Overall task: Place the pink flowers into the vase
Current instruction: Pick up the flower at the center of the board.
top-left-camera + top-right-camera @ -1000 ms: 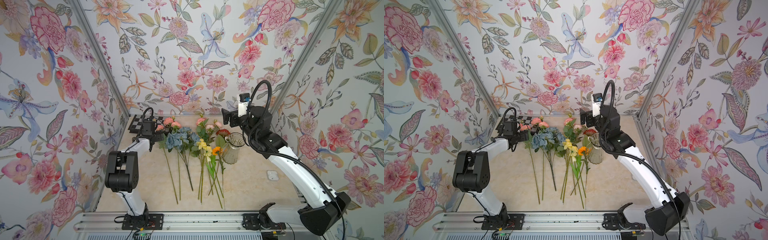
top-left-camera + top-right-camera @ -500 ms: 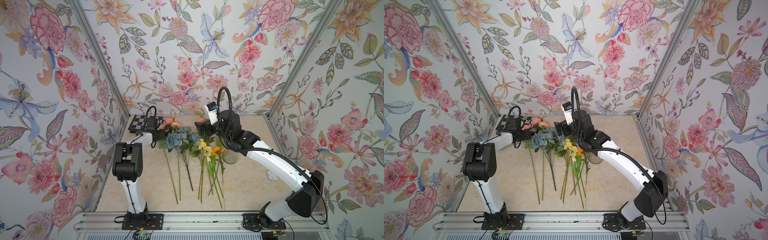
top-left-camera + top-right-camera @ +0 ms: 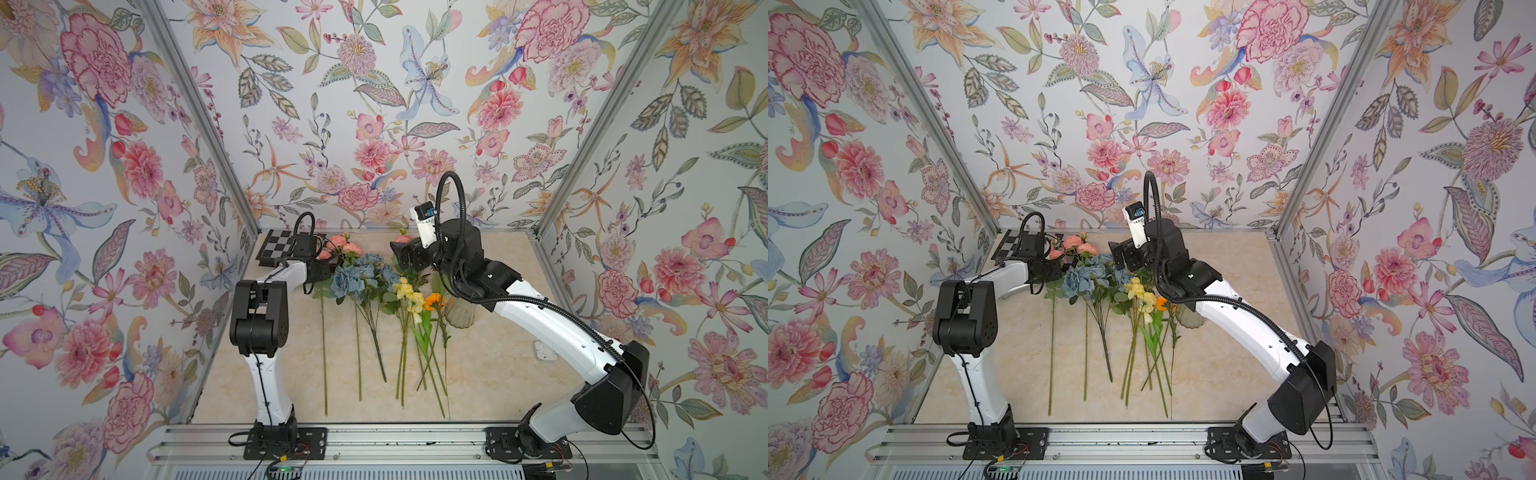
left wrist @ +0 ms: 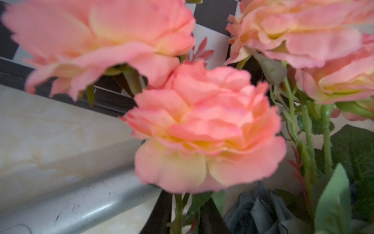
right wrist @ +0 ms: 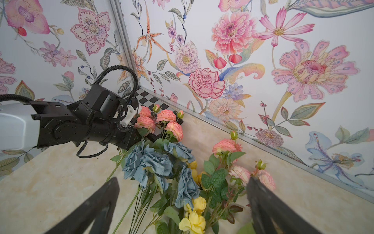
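Pink flowers (image 3: 343,245) lie well left of vase (image 3: 459,316), stem (image 3: 323,353) running front-to-back; left gripper (image 3: 329,268) nearly closed about it, hold uncertain; right gripper (image 5: 182,180) wide, empty.

Left gripper (image 3: 330,266) at pink flowers (image 3: 345,245) beside a checkerboard (image 3: 276,245), blue roses (image 3: 357,276) and yellow flowers (image 3: 409,295) lying alongside, vase (image 3: 459,315) partly under right arm (image 3: 540,320)

Salmon-pink ruffled flowers (image 4: 206,129) of matt cloth with frayed petal edges, dusty blue cloth roses (image 5: 149,162) also matt, clear ribbed glass vase (image 3: 459,318) shiny, beige marbled tabletop (image 3: 490,374) smooth with faint sheen, grey metal rail (image 4: 85,204) scuffed
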